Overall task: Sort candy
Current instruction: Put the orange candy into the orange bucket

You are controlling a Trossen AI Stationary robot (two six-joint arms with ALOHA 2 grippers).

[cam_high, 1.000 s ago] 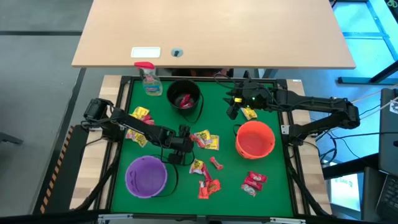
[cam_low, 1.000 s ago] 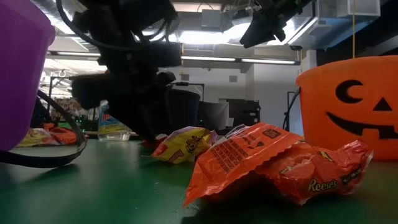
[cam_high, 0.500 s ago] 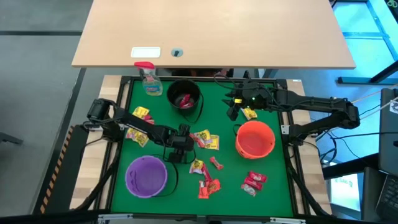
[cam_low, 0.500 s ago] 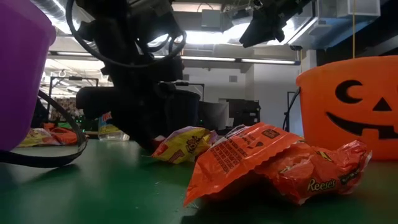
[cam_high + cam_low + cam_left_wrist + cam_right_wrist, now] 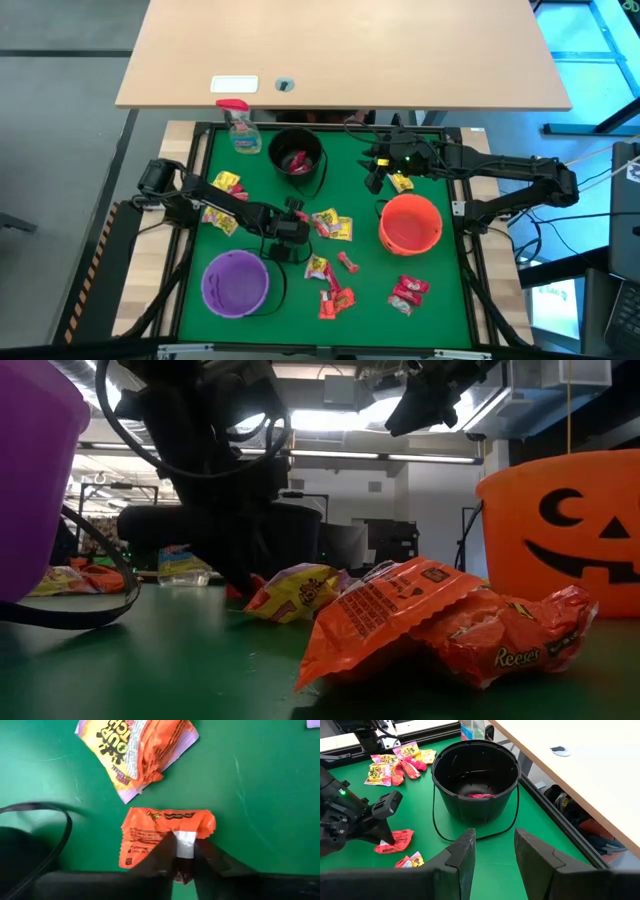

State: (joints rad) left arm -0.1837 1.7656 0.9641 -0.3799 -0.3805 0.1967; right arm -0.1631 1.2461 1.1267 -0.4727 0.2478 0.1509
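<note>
Wrapped candy lies scattered on the green mat (image 5: 250, 200): yellow packets (image 5: 227, 183), a mixed cluster (image 5: 333, 226), red ones (image 5: 408, 292). My left gripper (image 5: 294, 214) is at the mat's middle, slanting down, shut on an orange-red packet (image 5: 165, 835) that lies flat; a yellow and purple packet (image 5: 140, 750) lies just beyond it. My right gripper (image 5: 374, 178) hangs above the mat's far right, open and empty (image 5: 492, 855), facing the black bucket (image 5: 475, 780), which holds a red candy (image 5: 480, 796). My left gripper pinches the orange-red packet between its two fingers at the middle of the edge nearest the gripper, over the white seam (image 5: 184, 840). The fingers come slanting down from the table's left. The packet lies flat on the mat (image 5: 395, 841).
The purple bucket (image 5: 236, 283) stands near the front left, its handle close to my left arm. The orange pumpkin bucket (image 5: 410, 222) stands at the right, the black bucket (image 5: 296, 158) at the far middle. A spray bottle (image 5: 240, 125) is at the far left corner.
My left gripper has stayed over the orange-red packet and has now closed on it, its wrist tipping slightly. The packet still lies on the mat.
</note>
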